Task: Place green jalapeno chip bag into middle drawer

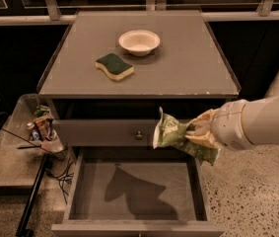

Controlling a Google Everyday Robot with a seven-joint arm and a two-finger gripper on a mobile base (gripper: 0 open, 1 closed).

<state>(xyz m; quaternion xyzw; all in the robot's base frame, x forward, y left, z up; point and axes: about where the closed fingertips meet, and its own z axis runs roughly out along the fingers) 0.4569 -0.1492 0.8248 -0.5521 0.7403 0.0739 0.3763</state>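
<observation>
My gripper [198, 132] comes in from the right on a white arm and is shut on the green jalapeno chip bag [171, 132]. The bag is shiny green with pale edges and hangs tilted in the air. It sits over the right rear part of the middle drawer [134, 189], in front of the closed upper drawer front. The middle drawer is pulled out, with tall grey walls and a bare grey floor that carries the shadow of the arm and bag.
On the cabinet top [188, 73] stand a white bowl [139, 42] and a green-and-yellow sponge [114, 66]. The upper drawer front has a small round knob [139, 135]. A low side shelf [6, 157] at the left holds small clutter [43, 127] and cables.
</observation>
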